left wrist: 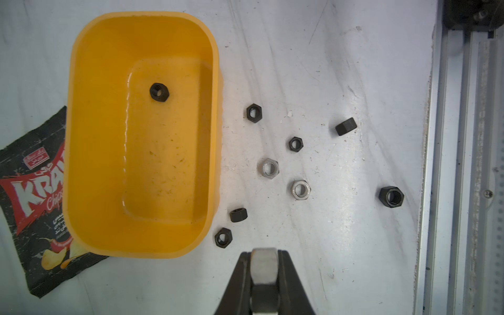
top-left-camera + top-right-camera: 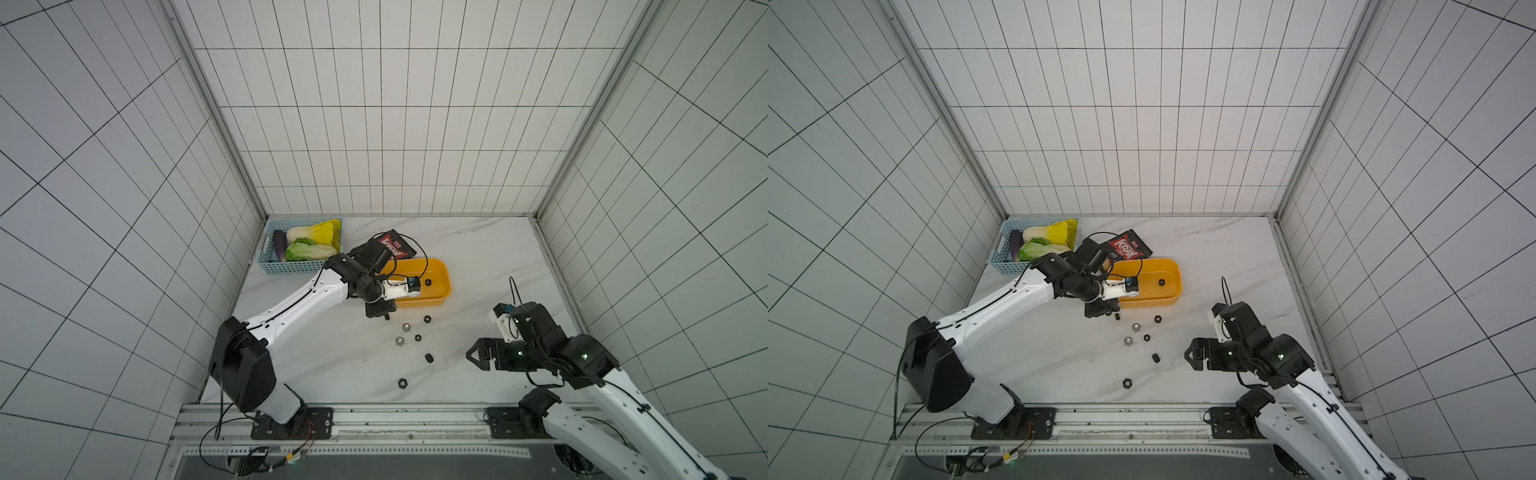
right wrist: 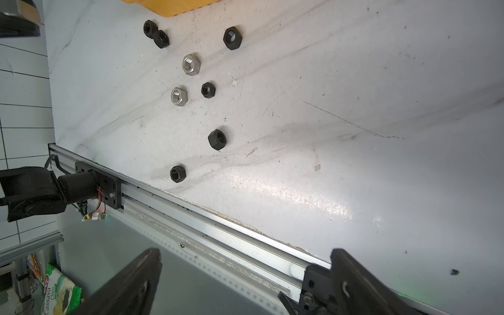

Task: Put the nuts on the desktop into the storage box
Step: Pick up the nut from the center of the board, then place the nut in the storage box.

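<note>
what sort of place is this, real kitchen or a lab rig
Probably a robot test cell, not a kitchen: left arm and right arm mounted on an aluminium rail, gridded wall panels boxing in the desktop, loose nuts as props.

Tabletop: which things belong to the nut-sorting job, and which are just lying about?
Job: yellow box, black nut inside it, loose nuts on the tabletop, silver nut held in the left gripper.
Lying about: chip packet, blue basket of vegetables.
</note>
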